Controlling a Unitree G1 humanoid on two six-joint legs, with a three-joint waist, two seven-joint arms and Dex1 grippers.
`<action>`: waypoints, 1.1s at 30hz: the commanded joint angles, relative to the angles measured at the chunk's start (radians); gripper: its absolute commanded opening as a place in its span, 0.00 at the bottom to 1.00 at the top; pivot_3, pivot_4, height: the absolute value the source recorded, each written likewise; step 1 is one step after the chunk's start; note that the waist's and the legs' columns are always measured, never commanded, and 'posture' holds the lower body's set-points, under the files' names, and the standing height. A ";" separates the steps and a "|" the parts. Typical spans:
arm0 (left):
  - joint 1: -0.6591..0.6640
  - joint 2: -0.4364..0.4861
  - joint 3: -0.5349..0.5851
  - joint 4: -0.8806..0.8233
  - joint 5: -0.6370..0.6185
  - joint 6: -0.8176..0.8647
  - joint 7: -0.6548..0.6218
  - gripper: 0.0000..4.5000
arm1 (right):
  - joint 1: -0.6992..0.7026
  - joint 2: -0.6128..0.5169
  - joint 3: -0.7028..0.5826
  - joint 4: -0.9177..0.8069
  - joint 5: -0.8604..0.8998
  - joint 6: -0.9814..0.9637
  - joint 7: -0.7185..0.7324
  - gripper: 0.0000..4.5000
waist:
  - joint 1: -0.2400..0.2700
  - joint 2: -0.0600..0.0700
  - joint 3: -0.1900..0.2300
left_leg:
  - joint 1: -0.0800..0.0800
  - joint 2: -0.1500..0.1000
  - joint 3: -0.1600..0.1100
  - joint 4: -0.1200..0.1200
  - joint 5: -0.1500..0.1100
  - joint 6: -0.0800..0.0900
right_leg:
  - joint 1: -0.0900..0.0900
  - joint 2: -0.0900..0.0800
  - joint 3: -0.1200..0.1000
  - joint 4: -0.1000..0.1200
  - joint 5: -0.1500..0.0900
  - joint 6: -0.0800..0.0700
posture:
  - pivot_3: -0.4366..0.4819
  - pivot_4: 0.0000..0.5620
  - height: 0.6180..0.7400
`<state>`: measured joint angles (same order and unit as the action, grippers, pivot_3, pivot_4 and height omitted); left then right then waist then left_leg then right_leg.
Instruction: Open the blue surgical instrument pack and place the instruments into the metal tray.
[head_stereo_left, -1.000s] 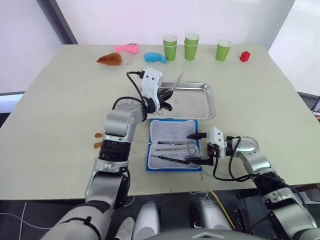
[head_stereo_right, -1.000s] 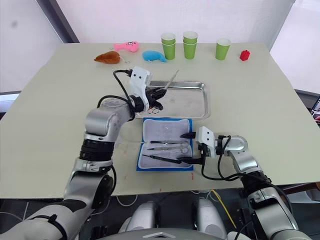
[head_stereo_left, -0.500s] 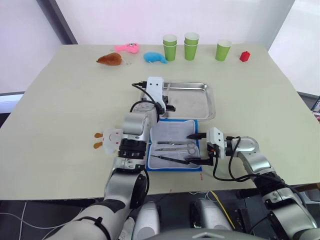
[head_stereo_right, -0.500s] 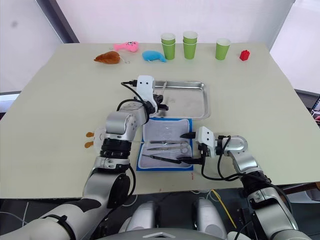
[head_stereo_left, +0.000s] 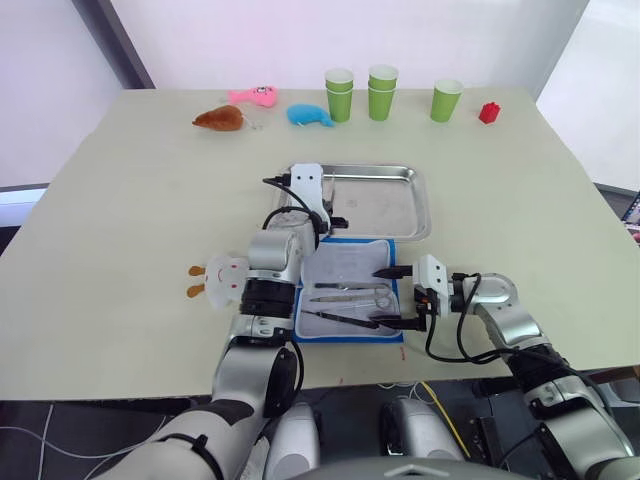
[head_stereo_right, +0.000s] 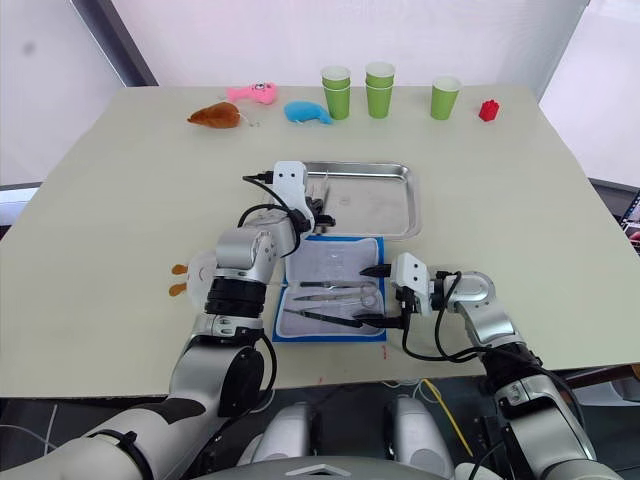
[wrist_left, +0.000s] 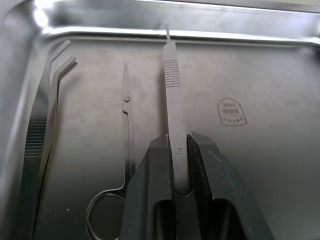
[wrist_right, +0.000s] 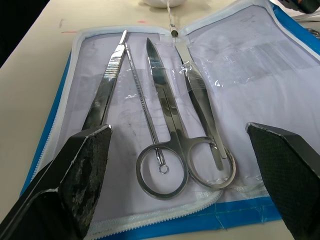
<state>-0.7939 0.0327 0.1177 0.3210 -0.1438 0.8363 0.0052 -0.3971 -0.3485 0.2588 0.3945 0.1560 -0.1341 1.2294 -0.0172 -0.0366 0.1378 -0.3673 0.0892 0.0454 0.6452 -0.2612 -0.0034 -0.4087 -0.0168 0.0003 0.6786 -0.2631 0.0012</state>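
Left gripper (wrist_left: 179, 150) lowered from raised pose into metal tray (head_stereo_left: 405, 172), at its left end, clamped on flat scalpel handle (wrist_left: 171, 95); release judged next. Tweezers (wrist_left: 42, 107) and scissors (wrist_left: 126, 130) already lying in tray. Blue pack (head_stereo_right: 375, 246) open just near of tray; scissors, dark-handled tool remaining inside. Right gripper (head_stereo_left: 393, 297) spread wide at pack's right edge, empty. Whether handle touches tray floor not discernible.

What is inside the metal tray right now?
In the metal tray: bent tweezers, small scissors, and a scalpel handle held by the left claw, which hides its lower end.
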 joint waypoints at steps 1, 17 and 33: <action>-0.005 -0.007 0.005 -0.019 -0.007 -0.005 0.006 0.00 | 0.053 0.006 0.070 0.051 -0.049 0.035 0.013 1.00 | 0.000 0.000 0.000 | 0.000 0.000 0.000 0.000 0.000 0.000 | 0.000 0.000 0.000 0.000 0.000 0.000 | 0.48 0.27 1.00; 0.010 -0.016 0.021 -0.013 -0.007 -0.006 0.018 0.30 | 0.058 0.008 0.070 0.046 -0.049 0.035 0.008 1.00 | 0.000 0.000 0.000 | 0.001 0.000 0.000 -0.001 0.000 0.000 | 0.000 0.000 0.000 0.000 0.000 0.000 | 0.48 0.27 1.00; 0.010 0.016 -0.025 -0.083 -0.003 -0.123 -0.069 0.99 | 0.056 0.015 0.072 0.053 -0.052 0.031 0.002 1.00 | -0.001 0.000 0.000 | 0.001 0.000 0.000 -0.002 0.000 0.000 | 0.000 0.000 0.000 0.000 0.000 0.000 | 0.48 0.27 1.00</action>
<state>-0.7745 0.0341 0.1138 0.3107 -0.1415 0.7798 -0.0170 -0.3944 -0.3446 0.2588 0.3919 0.1556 -0.1342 1.2248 -0.0183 -0.0368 0.1379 -0.3662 0.0892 0.0458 0.6433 -0.2613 -0.0037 -0.4086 -0.0167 0.0007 0.6781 -0.2631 0.0011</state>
